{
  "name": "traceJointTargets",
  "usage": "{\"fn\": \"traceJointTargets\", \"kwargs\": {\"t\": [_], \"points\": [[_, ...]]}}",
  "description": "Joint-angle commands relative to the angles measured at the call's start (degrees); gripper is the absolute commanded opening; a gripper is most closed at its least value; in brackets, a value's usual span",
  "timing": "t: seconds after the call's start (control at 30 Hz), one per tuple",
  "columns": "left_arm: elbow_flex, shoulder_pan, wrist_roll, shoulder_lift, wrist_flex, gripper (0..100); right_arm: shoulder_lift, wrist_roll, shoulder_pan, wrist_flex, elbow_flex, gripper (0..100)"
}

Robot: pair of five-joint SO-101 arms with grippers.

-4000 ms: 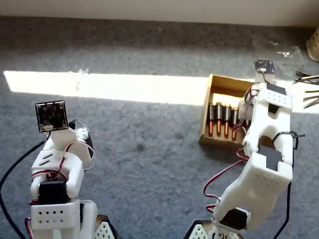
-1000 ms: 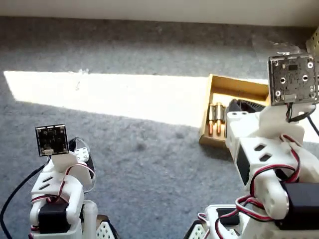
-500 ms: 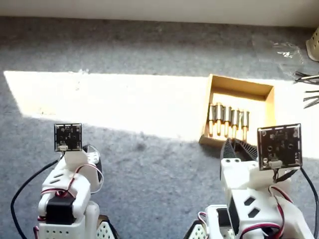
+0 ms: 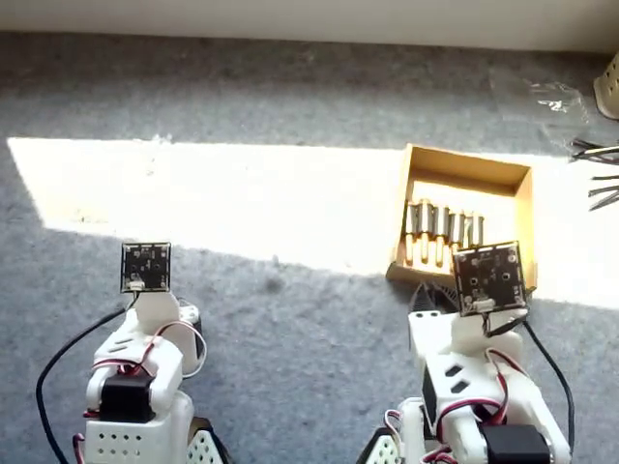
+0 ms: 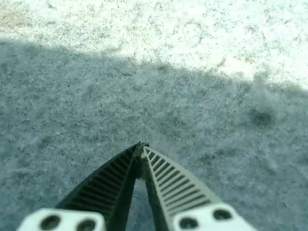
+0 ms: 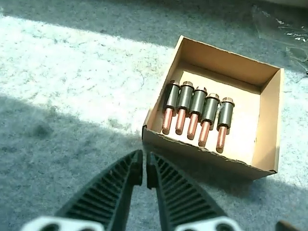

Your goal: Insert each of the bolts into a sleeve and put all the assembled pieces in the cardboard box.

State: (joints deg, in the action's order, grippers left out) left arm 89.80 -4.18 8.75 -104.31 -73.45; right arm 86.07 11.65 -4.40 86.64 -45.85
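A cardboard box (image 4: 467,169) (image 6: 260,91) sits on the grey carpet at the right. Inside it lie several assembled pieces (image 4: 443,230) (image 6: 196,113) in a row, each a copper bolt through a dark sleeve. My right gripper (image 6: 145,161) hovers just short of the box's near wall, shut and empty. In the high view the right arm (image 4: 474,358) is folded back below the box. My left gripper (image 5: 141,150) is shut with nothing in it, over bare carpet near the shadow edge. The left arm (image 4: 135,358) is folded back at the lower left.
A bright band of sunlight (image 4: 213,188) crosses the carpet. A clear plastic bag (image 4: 546,97) and thin dark tools (image 4: 595,150) lie at the far right behind the box. A small dark speck (image 4: 274,286) marks the carpet in the middle.
The right arm has drawn back from over the box to a folded pose, uncovering the full row of pieces. The left arm has shifted slightly right and back.
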Motion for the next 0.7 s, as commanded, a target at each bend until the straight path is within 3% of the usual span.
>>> {"fn": "traceJointTargets", "kwargs": {"t": [0.0, 0.3, 0.67], "points": [[0.9, 0.3, 0.2, -0.4, 0.8, 1, 0.6, 2.7, -0.4, -2.9, -3.2, 0.9], [3.0, 0.3, 0.2, -0.4, 0.8, 1, 1.1, 3.0, -0.5, -18.1, -24.8, 0.9], [5.2, 0.3, 0.2, -0.3, 0.8, 1, 1.1, 2.9, -0.3, -23.2, -37.3, 0.9]]}}
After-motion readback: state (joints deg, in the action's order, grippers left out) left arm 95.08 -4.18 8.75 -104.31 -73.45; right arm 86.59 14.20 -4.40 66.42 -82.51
